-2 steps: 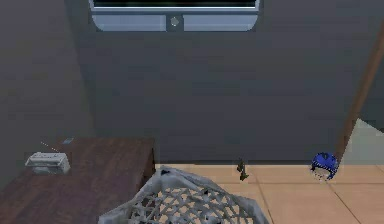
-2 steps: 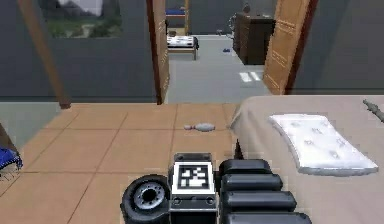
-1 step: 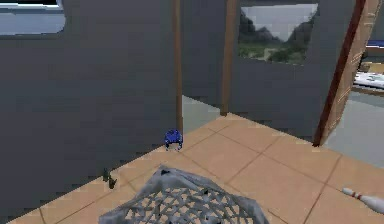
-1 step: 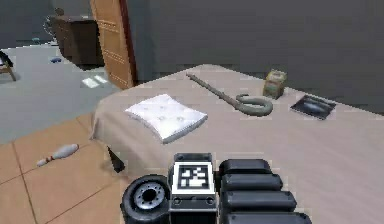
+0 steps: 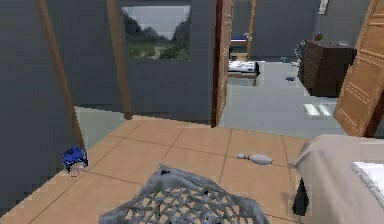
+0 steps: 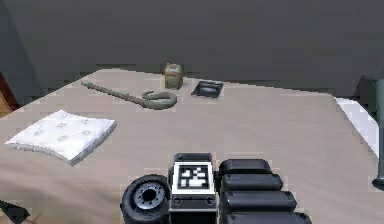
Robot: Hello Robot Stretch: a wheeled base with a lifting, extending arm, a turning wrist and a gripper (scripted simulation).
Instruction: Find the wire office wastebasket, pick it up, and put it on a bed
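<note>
**Setting.** Room with a tan tile floor [image 5: 150, 150] and grey walls. A framed landscape picture [image 5: 155, 32] hangs ahead, next to a doorway into a further room. A bed [image 6: 270, 120] with a plain beige cover spreads outward beyond the gripper [image 6: 150, 198].

**Item 1, tool.** The gripper is a dark rounded body just left of a white marker square [image 6: 195, 178]. Its far end cannot be made out. I cannot tell how the fingers stand or whether it holds anything.

**Item 2, task's thing.** The wire office wastebasket [image 5: 190, 203] is grey open diamond mesh, see-through, with a wavy, crumpled-looking upper edge. It probably weighs little. It shows at the forward view's bottom middle, close in to the robot. Where it lies relative to the gripper cannot be told.

**Item 3, on the bed.**
- A white tufted cushion lies out from the gripper, toward the arm side view's left.
- Well beyond the gripper, near the far edge, are a long hooked cane [image 6: 135, 95], a small squat box [image 6: 173, 73] and a dark flat slab [image 6: 208, 88].

**Step in hand (judgement).** The basket is found and the robot is drawn up alongside the bed, but picking the basket up still looks to be the step at hand.

**Next move (judgement).** Turn the arm to the basket on the floor and grasp it.
</note>
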